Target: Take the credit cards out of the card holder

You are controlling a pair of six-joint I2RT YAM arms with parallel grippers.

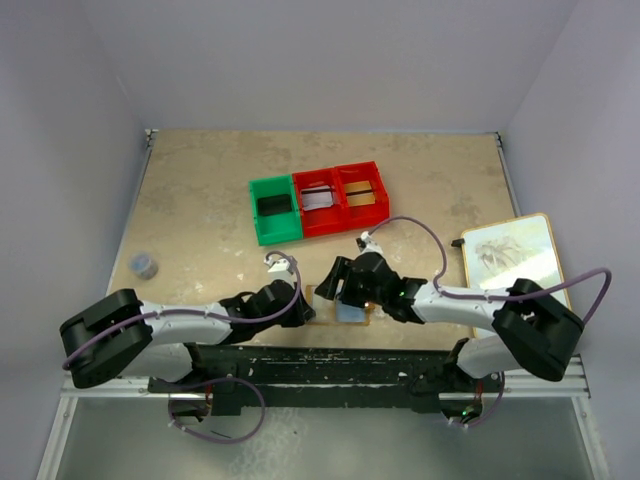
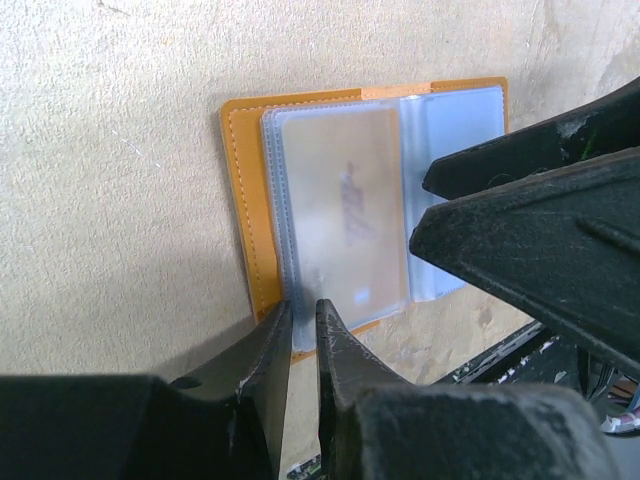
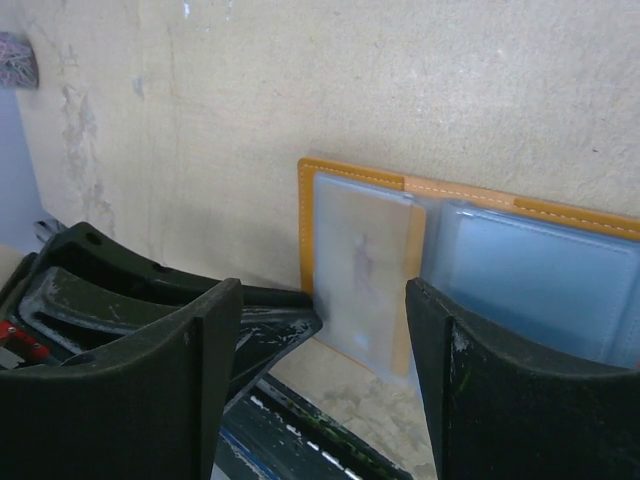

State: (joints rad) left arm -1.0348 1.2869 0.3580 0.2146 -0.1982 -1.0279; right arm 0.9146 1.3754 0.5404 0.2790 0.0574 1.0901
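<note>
1. Jaws, left gripper [image 2: 303, 322]: near-closed at holder [image 2: 247, 200] edge; grip, you cannot tell.
2. Right gripper [image 3: 325, 300]: spread, empty, above open holder on table [image 2: 120, 150].
3. Watch: pinching sleeve [image 2: 445, 115], not card [image 2: 340, 200], drags holder.

The card holder [image 2: 345, 205] is smooth orange leather-like material with pale stitching; its sleeves [image 2: 450, 125] are frosted, slightly glossy plastic. The table [image 2: 110, 180] is matt, mottled beige, faintly rough.

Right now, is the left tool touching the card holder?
Touching. The left wrist view shows the left tool pinching the near edge of the card holder between its fingertips.
</note>
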